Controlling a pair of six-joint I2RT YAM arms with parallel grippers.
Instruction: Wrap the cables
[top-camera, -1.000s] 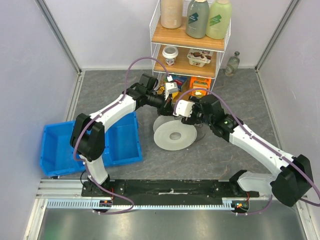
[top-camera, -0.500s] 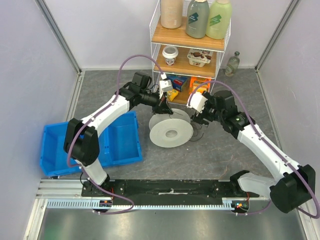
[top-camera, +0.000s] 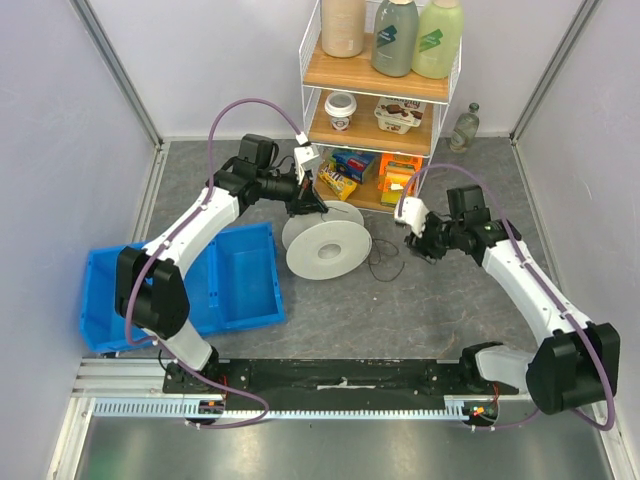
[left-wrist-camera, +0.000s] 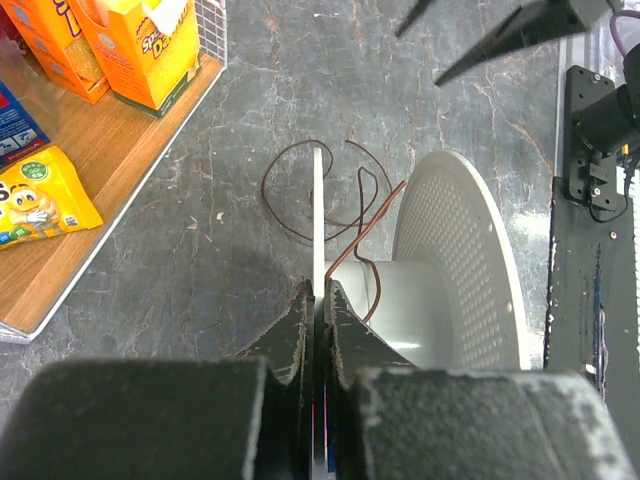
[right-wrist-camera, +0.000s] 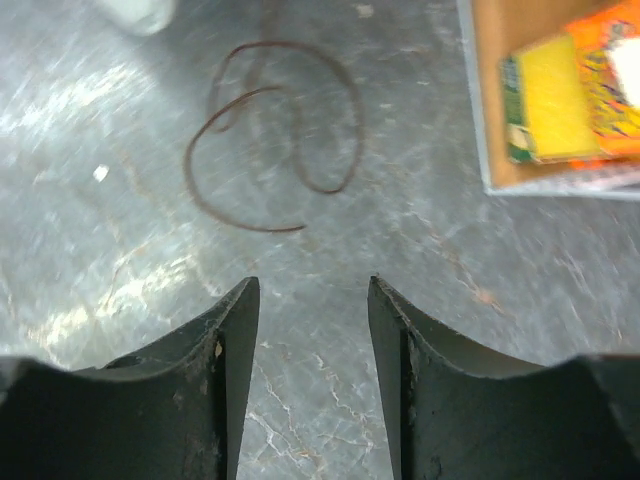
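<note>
The cable is a thin dark wire lying in small loose loops (top-camera: 383, 263) on the grey floor just right of the white spool (top-camera: 325, 245). In the left wrist view the wire (left-wrist-camera: 300, 195) runs from the loops onto the spool's hub (left-wrist-camera: 400, 290). My left gripper (left-wrist-camera: 318, 290) is shut on the spool's thin far flange (left-wrist-camera: 318, 200), and in the top view it (top-camera: 305, 206) sits at the spool's upper left. My right gripper (right-wrist-camera: 310, 285) is open and empty above the floor, with the loops (right-wrist-camera: 270, 130) just ahead of its fingertips. In the top view it (top-camera: 418, 243) is right of the loops.
A blue bin (top-camera: 235, 275) stands left of the spool. A wire shelf rack (top-camera: 375, 100) with snack packs (left-wrist-camera: 130, 50) and bottles stands behind it, its bottom board (right-wrist-camera: 500, 100) close to my right gripper. A glass bottle (top-camera: 466, 127) stands by the back wall.
My left gripper has pulled the spool left and back. My right arm has swung right, away from the spool. The wire loops now lie exposed on the floor between them.
</note>
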